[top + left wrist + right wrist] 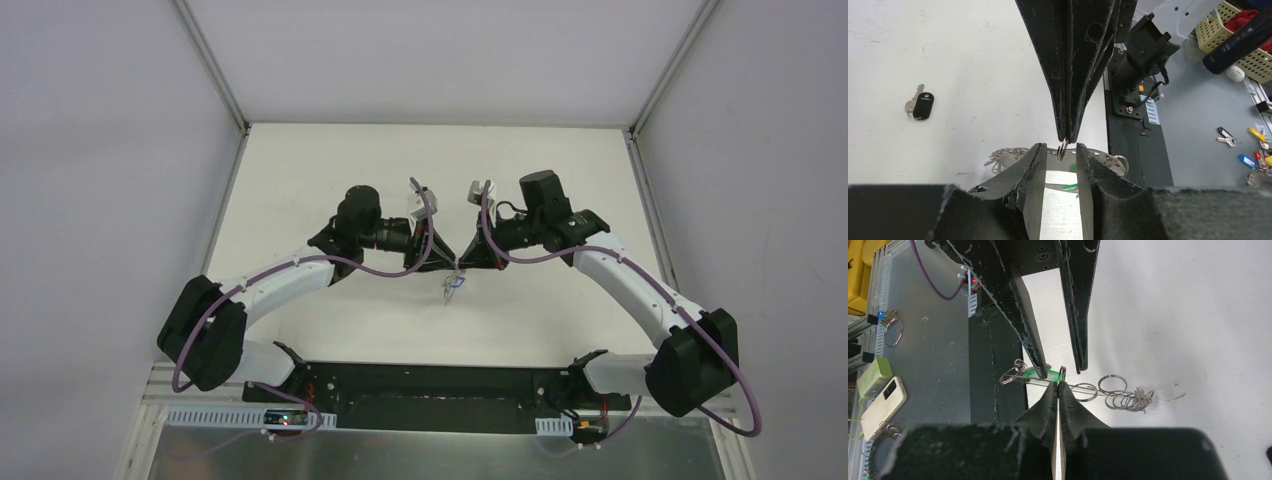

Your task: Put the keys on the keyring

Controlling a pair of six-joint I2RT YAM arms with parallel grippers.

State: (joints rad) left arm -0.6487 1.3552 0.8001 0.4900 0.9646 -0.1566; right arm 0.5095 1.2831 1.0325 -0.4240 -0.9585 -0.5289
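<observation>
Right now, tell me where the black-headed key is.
In the left wrist view, the black-headed key lies alone on the white table at the picture's left, well clear of the left gripper and the keyring bunched beneath it.

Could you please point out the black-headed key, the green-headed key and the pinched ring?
Silver key with black plastic head (924,105): left wrist view, on the head.
Key with green plastic head (1050,374): right wrist view, on the head.
Small silver ring (1062,150): left wrist view, its rim.
</observation>
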